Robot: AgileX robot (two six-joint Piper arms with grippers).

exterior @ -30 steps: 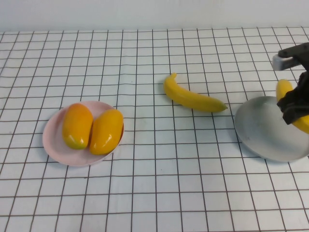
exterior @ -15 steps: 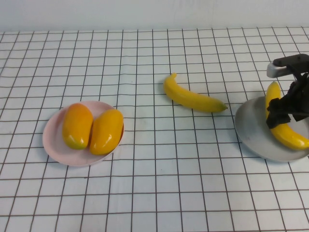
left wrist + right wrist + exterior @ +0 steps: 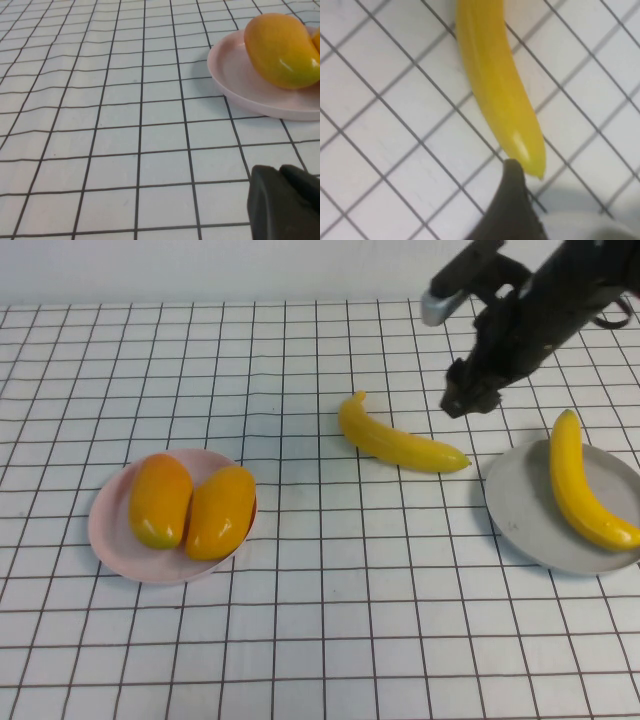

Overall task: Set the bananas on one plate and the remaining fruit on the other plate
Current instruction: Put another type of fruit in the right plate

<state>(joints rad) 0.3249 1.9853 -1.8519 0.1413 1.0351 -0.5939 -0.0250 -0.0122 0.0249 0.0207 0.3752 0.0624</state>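
Right claw [image 3: 470, 400] hovers near desk's far right edge, just beside loose banana [image 3: 398, 443], apparently lining up pickup; carries nothing, opening unclear. Other banana [image 3: 583, 484] on grey plate [image 3: 520, 510]; mangoes [image 3: 190, 505] on pink plate [image 3: 112, 540]. Left claw [image 3: 285, 207] parked low near pink plate, opening unclear

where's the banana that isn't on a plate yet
In the high view the loose banana lies on the table just right of centre, left of the grey plate, with the right pincer above its near tip.
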